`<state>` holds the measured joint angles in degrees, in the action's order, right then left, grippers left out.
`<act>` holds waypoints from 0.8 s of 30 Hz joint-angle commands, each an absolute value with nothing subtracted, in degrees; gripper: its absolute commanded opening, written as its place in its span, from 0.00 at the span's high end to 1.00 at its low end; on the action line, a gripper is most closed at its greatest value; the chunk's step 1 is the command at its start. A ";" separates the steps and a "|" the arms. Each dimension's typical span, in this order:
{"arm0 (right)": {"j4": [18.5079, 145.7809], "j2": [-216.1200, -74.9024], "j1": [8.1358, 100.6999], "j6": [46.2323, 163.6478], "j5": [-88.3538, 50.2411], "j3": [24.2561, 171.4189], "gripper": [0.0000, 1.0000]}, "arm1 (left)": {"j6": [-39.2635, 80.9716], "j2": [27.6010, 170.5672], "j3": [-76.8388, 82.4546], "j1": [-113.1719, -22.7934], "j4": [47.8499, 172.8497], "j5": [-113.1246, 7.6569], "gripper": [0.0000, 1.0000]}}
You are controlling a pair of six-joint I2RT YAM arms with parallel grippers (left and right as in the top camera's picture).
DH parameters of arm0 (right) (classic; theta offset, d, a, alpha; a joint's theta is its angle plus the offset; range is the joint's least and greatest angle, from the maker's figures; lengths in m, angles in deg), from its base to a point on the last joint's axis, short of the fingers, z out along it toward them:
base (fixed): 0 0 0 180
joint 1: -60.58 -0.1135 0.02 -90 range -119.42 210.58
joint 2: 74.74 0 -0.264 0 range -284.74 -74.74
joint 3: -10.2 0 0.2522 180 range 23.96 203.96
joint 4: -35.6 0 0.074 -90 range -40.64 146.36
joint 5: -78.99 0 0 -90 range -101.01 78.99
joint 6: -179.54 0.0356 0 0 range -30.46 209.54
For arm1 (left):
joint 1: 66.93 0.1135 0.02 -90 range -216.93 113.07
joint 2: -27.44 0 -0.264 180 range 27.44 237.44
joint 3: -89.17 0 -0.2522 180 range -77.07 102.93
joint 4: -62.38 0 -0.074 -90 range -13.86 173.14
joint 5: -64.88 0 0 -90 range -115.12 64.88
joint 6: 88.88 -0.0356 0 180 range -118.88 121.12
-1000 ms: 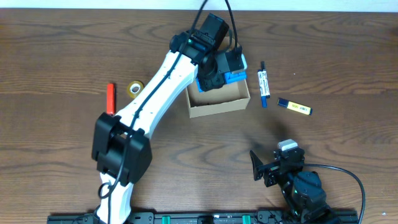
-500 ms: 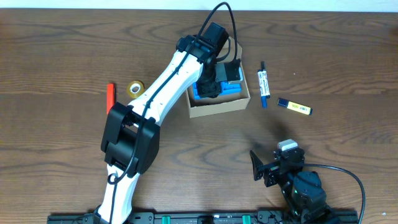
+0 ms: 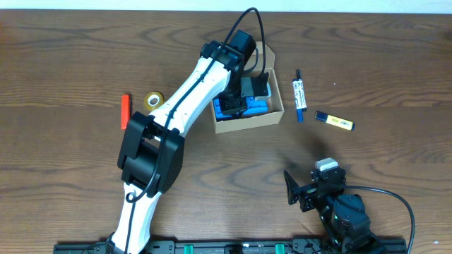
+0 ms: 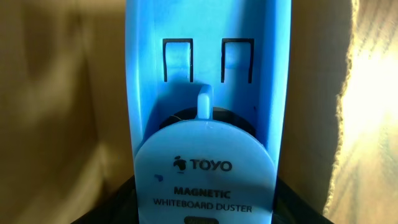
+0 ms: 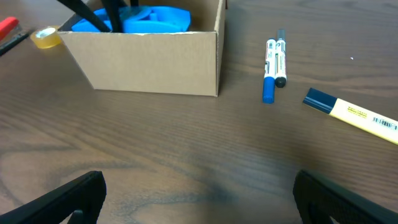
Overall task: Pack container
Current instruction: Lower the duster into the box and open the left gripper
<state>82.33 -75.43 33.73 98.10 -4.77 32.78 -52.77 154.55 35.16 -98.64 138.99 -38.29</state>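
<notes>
The tan cardboard container stands at the table's middle back with its flap open; in the right wrist view its front wall faces me. My left gripper reaches down inside it, shut on a blue whiteboard duster. In the left wrist view the duster fills the frame between the box's walls, and my left gripper holds its near end with dark fingers on both sides. My right gripper is open and empty near the front edge, also open in its wrist view.
A blue-and-white marker with a thin black pen beside it lies right of the box, and a yellow highlighter lies further right. A red marker and a tape roll lie left of the box.
My left gripper has lowered the blue duster from above the box's back edge down into the box. The right arm has not moved.
</notes>
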 commanded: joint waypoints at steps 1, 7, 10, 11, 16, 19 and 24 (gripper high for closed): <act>82.31 -75.08 33.12 98.51 -4.38 32.58 0.01 | -53.32 154.96 35.42 -98.40 140.41 -38.99 0.57; 82.31 -75.08 33.12 98.51 -4.38 32.58 0.01 | -53.82 154.96 35.20 -98.22 142.80 -39.07 0.57; 82.31 -75.08 33.12 98.51 -4.36 32.58 0.01 | -53.80 154.96 35.20 -98.03 143.52 -38.64 0.57; 82.31 -75.08 33.12 98.51 -4.38 32.58 0.01 | -53.80 154.96 35.20 -97.98 143.69 -38.50 0.57; 82.31 -75.08 33.12 98.51 -4.38 32.58 0.01 | -53.80 154.96 35.18 -97.98 143.85 -37.98 0.56; 82.31 -75.08 33.12 98.51 -4.38 32.58 0.01 | -53.75 154.96 35.18 -97.96 143.87 -37.83 0.40; 82.31 -75.08 33.12 98.51 -4.38 32.58 0.01 | -53.73 154.96 35.18 -97.98 143.93 -37.72 0.25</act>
